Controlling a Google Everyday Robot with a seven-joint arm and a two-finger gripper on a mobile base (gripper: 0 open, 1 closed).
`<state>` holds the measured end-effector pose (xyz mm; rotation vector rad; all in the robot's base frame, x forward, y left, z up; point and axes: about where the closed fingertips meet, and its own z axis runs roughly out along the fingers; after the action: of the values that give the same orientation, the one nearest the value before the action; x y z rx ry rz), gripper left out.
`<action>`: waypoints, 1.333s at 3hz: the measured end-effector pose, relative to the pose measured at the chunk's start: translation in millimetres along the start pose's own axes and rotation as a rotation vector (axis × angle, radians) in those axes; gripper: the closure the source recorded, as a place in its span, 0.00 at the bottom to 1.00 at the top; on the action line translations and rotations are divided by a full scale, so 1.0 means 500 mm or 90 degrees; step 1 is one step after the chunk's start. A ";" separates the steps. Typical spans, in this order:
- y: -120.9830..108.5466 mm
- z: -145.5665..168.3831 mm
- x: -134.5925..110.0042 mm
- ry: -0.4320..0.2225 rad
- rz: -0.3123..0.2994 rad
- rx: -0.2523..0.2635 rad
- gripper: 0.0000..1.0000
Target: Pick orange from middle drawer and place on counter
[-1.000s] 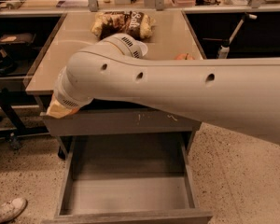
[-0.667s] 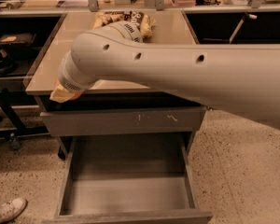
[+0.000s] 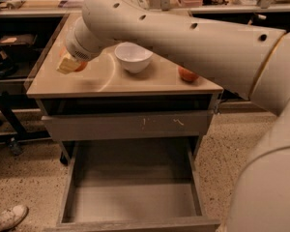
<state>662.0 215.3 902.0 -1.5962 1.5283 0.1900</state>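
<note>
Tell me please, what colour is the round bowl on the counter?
White bowl, camera view; gripper over the beige counter's left side.

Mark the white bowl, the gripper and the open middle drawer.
white bowl (image 3: 133, 53), camera view, on its inside.
gripper (image 3: 67, 65), camera view, on its pale tip above the left side of the counter (image 3: 117, 84).
middle drawer (image 3: 133, 199), camera view, on its bare grey floor.

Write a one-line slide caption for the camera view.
Gripper at the counter's left side holding the orange, white bowl mid-counter, middle drawer open below.
</note>
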 end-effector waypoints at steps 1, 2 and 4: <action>-0.043 0.034 0.001 -0.020 0.001 -0.004 1.00; -0.067 0.087 0.002 -0.043 0.007 -0.021 1.00; -0.056 0.178 0.008 -0.076 0.023 -0.072 1.00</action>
<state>727.4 267.5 860.2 -1.6153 1.4780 0.3907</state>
